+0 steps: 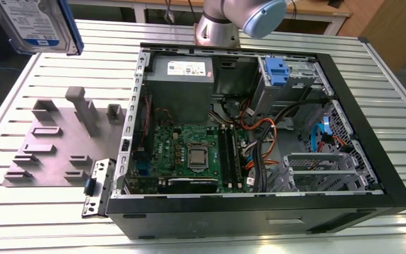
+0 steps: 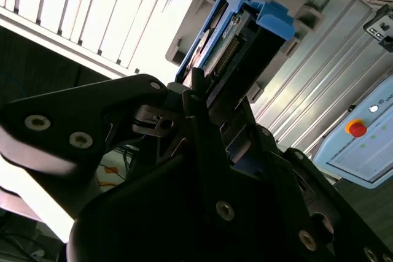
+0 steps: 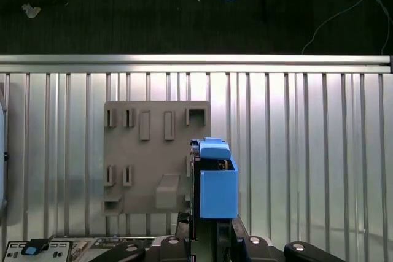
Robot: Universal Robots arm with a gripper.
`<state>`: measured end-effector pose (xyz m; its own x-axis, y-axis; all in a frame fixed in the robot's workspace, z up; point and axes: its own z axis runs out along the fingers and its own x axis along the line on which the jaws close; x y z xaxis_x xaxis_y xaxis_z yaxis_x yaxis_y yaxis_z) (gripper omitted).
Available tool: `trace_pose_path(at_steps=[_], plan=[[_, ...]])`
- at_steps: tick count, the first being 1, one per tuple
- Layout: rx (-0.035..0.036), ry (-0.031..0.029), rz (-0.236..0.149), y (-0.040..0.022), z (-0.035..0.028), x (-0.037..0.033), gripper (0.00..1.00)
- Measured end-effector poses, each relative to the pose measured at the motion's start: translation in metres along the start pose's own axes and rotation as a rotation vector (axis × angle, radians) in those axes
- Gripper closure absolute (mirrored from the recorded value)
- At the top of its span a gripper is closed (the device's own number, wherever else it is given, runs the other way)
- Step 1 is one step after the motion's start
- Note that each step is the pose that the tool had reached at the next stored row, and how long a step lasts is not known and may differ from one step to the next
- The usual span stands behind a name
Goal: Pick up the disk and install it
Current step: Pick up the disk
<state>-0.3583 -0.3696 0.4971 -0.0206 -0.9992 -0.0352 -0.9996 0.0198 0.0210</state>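
1. The gripper (image 2: pixel 215 99) was clenched on the disk (image 2: pixel 236 35). In the second wrist view its black fingers pressed on the disk's end, and the rest of the disk stuck out beyond the fingertips.
2. The disk sat in the hand, raised clear of the table (image 3: pixel 307 151). In the first wrist view it showed edge-on, its blue rail outermost.
3. The picking-up looked done. I judged the step in hand to be the carry, with the installing not yet begun.
4. Straight below the hand lay the grey slotted plate (image 3: pixel 153 151), and the disk hung over that plate's edge without touching it.
5. The open computer case (image 1: pixel 245 217) stood well away from the hand, beside the plate.
6. As I judged it, installing would call for bringing the disk across to a drive bay inside the case. The disk would need squaring so that its blue rails lined up with the bay's guides, while keeping off the loose cables there. The pictures did not settle which bay.
7. Counted:
   - one disk
   - one gripper
   - one slotted plate
   - one computer case
   - one blue clip (image 1: pixel 276 71) inside the case, far from the hand
   - one grey metal box (image 1: pixel 182 79) beside that clip
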Motion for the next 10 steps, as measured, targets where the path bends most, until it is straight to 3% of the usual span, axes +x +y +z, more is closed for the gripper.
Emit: trace_pose_path(at_steps=[10], plan=[[-0.0002, 0.0000, 0.000, -0.0349, 0.0002, -0.0007, 0.65]])
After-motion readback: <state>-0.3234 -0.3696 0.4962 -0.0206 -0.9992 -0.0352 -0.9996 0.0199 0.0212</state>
